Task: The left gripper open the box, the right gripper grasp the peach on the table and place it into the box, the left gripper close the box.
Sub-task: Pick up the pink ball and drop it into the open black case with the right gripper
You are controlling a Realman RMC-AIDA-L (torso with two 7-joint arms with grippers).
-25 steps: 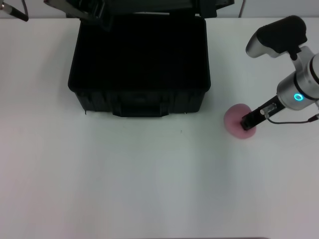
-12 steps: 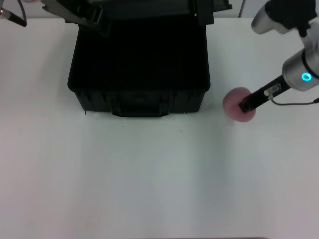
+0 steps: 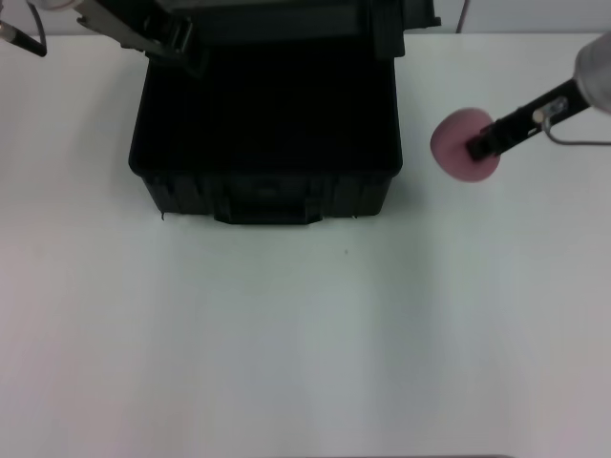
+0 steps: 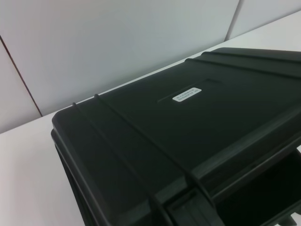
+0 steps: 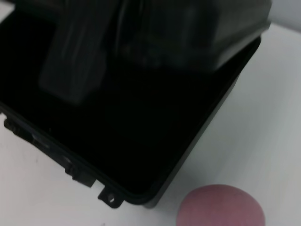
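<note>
The black box (image 3: 267,196) stands open at the back middle of the white table (image 3: 286,343), its lid (image 3: 277,17) raised at the far side. My left gripper (image 3: 170,40) is at the lid's left end. The left wrist view shows the lid's outer face (image 4: 141,141) with its white label (image 4: 186,93). The pink peach (image 3: 458,143) hangs off the table to the right of the box, with my right gripper (image 3: 480,148) shut on it. In the right wrist view the peach (image 5: 220,208) is close beside the box's dark open inside (image 5: 117,117).
A thin black part of my left arm shows at the far left. A grey cable (image 3: 573,141) loops off the right arm. White tabletop stretches in front of the box and around the peach.
My right gripper has lifted the peach off the table and carried it away from me, level with the box's right side. The box has stayed put, and its raised lid has sunk a little toward it.
</note>
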